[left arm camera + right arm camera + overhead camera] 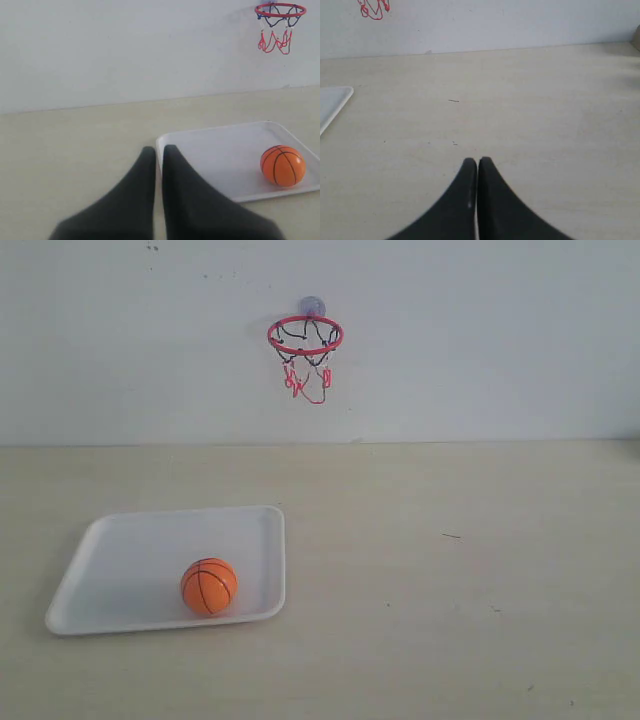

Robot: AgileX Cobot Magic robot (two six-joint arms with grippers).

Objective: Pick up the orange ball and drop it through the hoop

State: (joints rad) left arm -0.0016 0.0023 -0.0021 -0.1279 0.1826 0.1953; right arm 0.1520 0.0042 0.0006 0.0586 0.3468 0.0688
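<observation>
Left gripper (159, 148): dark fingers almost together with only a thin slit between them, holding nothing. It is held well short of the tray, pointing forward toward the tray's left rim, and is not seen in the exterior view.

Tray (120, 530): white, shallow, low lip, sitting toward the front-left corner of the tabletop.

Ball (209, 587): orange with black seams, resting in the tray close to its front rim, right of the tray's middle. Nothing touches it, and it is well apart from both grippers.

Handling, as a judgement: it looks light, and its smooth, slightly glossy skin is probably slippery. Whether it is stiff or squashy cannot be told. Being round, it will roll at a nudge, and the low lip is all that checks it. The fingers need to open wide first, then come down from above and close across the widest part, one finger on each side. A grip above the middle would likely squirt it out. Little squeeze should do. It does not look fragile.

Hoop (306, 352): red ring with a sparse black and red net, stuck by a suction cup to the white wall (480, 340) above the table's back edge, about mid-width. The ring looks only a bit wider than the ball, so the release should be centred over it.

Right gripper (477, 160): fingers pressed together with nothing between them, over bare table toward the right side, the tray's corner off at the edge of its view.

Writing: no brand, label or text can be read on the ball, tray or hoop.
</observation>
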